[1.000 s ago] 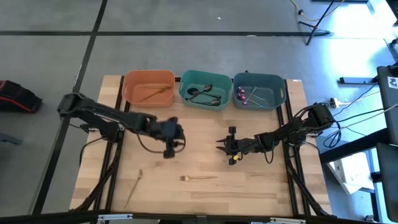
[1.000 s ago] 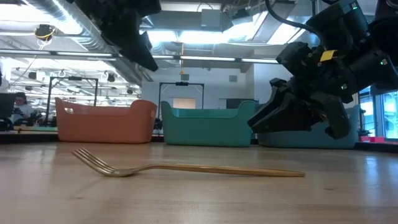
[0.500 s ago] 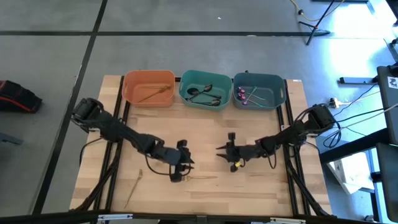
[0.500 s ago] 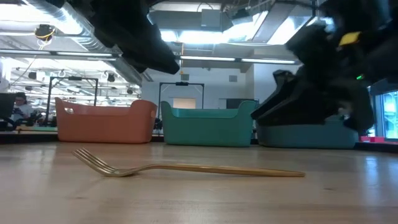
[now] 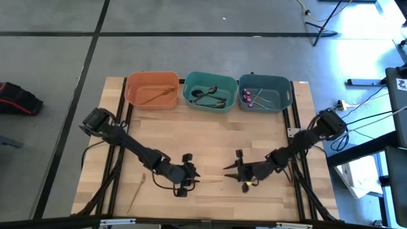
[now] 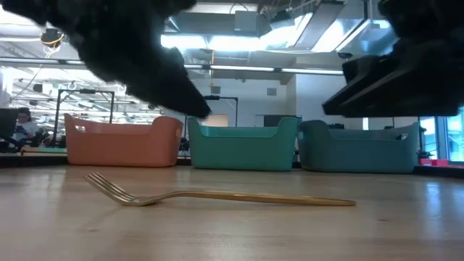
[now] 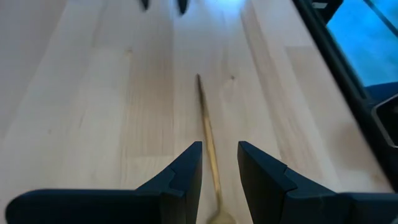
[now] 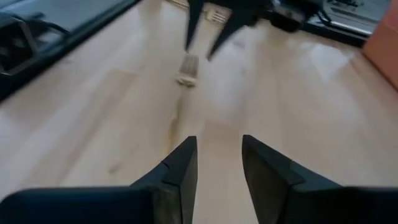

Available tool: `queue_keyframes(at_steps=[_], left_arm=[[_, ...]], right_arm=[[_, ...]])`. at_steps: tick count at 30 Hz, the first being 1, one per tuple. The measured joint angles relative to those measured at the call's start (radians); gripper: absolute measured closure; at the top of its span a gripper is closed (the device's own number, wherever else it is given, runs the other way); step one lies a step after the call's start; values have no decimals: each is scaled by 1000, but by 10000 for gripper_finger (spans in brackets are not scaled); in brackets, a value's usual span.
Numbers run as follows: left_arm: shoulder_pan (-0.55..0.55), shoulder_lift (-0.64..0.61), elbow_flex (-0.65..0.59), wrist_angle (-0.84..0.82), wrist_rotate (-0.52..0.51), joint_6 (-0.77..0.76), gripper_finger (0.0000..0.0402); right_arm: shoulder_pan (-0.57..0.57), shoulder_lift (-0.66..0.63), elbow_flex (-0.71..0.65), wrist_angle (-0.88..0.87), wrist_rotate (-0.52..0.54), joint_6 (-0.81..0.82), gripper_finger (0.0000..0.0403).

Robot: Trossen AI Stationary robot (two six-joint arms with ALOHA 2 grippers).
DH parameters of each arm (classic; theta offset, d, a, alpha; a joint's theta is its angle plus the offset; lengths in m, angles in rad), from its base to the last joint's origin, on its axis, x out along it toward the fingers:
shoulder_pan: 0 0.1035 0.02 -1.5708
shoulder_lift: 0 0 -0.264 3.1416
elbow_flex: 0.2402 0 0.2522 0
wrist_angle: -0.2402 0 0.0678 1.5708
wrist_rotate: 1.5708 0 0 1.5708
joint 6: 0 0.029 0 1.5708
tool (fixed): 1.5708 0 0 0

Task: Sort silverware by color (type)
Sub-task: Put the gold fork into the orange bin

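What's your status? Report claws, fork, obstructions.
Left claw open, low over gold fork, straddling its tine end. Right claw open, beside handle tip. Second gold piece near front-left edge. Nothing blocking.

No readable text, labels, brands, numbers or signs in any view. The bins [image 5: 207, 92], the bench [image 5: 210, 137] and the arms carry no markings that can be made out. Room fixtures behind the bench in the low view are too small to read.
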Motion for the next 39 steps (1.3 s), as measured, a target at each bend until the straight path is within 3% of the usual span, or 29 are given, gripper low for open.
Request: queue_keyframes(at_steps=[22,26,31,39], left_arm=[[-1,207,1,149,14,-8,305],[-1,215,2,150,5,0,326],[0,216,2,148,6,26,387],[-4,197,1,136,-19,28,380]], right_arm=[[68,0,2,-75,4,240,285],[68,0,2,-77,4,240,285],[68,0,2,-81,34,240,285],[68,0,2,-82,34,240,285]])
